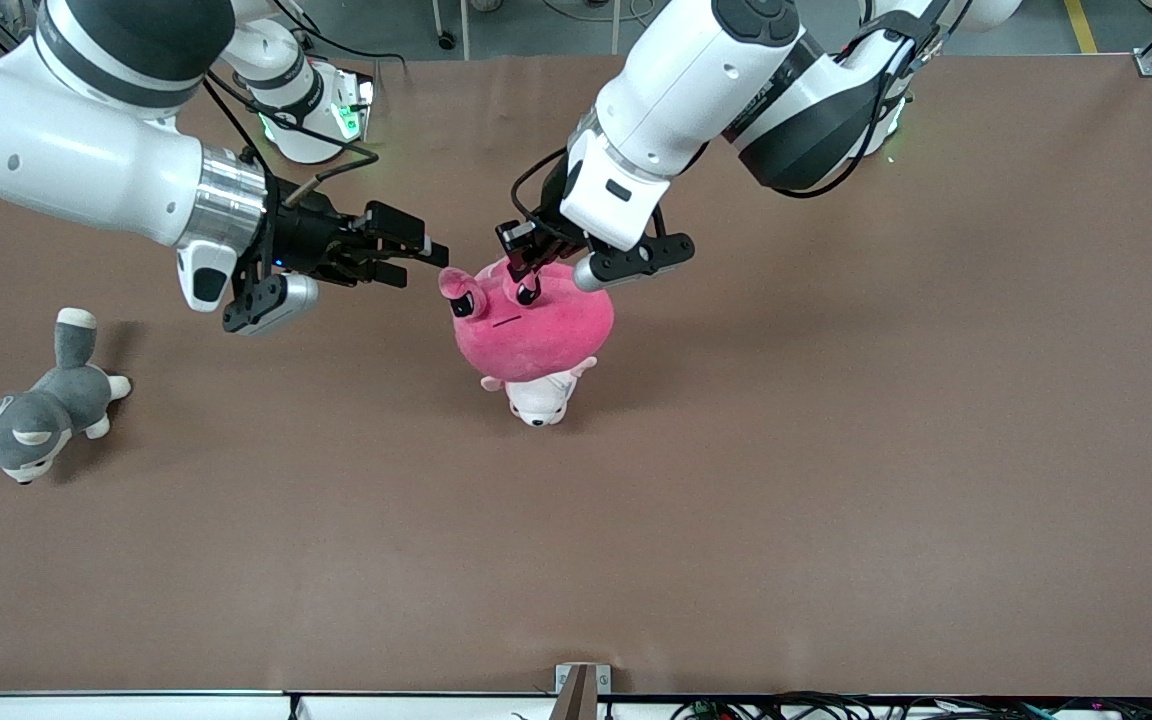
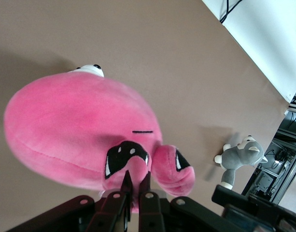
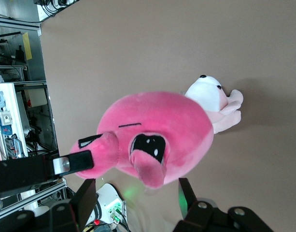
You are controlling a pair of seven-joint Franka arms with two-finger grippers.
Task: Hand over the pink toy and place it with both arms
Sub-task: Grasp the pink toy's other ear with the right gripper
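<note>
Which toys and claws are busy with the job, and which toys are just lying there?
Part of the job:
- pink toy, hanging from the left claw
- left claw, shut on the toy's top
- right claw, open beside the toy's ear

Just lying about:
- pale pink-and-white plush, on the table under the pink toy
- grey husky plush, toward the right arm's end of the table

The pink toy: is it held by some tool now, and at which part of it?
Yes. The left tool is shut on the pink toy, pinching one of the knobs on its top. The right tool is open beside the toy's ear, holding nothing.
</note>
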